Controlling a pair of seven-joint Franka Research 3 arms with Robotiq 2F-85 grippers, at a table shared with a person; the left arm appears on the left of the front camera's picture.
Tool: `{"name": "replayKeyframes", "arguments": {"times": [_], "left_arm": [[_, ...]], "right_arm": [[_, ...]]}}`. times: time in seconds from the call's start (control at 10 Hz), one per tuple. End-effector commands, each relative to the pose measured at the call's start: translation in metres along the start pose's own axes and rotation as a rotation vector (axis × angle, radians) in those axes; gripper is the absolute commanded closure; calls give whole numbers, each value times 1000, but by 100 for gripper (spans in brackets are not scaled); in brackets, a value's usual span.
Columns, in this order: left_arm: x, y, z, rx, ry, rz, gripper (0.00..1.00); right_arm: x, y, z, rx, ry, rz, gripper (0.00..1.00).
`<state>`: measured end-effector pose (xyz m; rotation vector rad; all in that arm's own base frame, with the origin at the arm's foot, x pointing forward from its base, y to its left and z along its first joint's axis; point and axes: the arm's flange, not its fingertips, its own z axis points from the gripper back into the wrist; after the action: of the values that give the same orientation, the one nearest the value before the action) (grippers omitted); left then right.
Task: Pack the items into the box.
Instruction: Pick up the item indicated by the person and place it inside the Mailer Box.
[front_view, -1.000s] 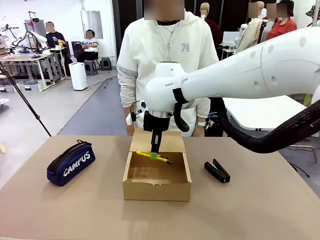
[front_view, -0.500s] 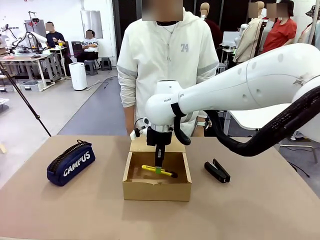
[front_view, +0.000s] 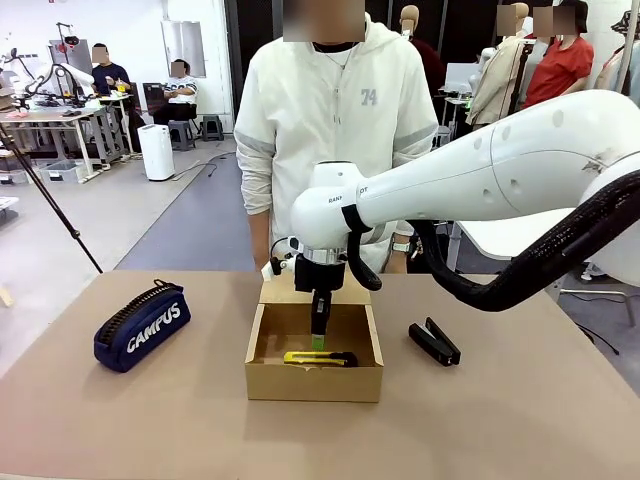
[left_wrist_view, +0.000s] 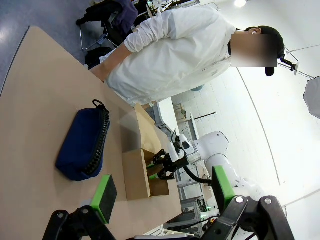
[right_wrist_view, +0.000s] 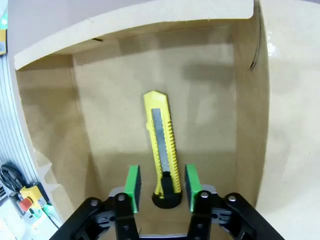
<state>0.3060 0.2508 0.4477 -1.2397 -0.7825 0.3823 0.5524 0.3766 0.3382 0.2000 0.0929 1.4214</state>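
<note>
Front view: end effector (front_view: 318, 345) inside box (front_view: 315, 383)

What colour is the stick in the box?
The stick is yellow with a black end; clearest in right wrist view.

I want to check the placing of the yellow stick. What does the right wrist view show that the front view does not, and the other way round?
Right wrist view: the yellow stick has a grey slider strip and a black end, with a gap on each side between it and the pads of the open right gripper. Front view: the pouch and the stapler on the table outside the box, and the person behind it. Both: the stick lying on the box floor under that gripper.
</note>
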Motion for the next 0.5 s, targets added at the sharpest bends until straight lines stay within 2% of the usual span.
{"name": "replayKeyframes", "arguments": {"times": [0.0, 0.2, 0.4], "left_arm": [[1, -2, 0, -16, -10, 4, 0], [1, -2, 0, -16, -10, 4, 0], [1, -2, 0, -16, -10, 4, 0]], "right_arm": [[-2, 2, 8, -6, 6, -11, 0], [-10, 3, 28, -31, -21, -40, 0], [-39, 6, 79, -110, 12, -179, 0]]}}
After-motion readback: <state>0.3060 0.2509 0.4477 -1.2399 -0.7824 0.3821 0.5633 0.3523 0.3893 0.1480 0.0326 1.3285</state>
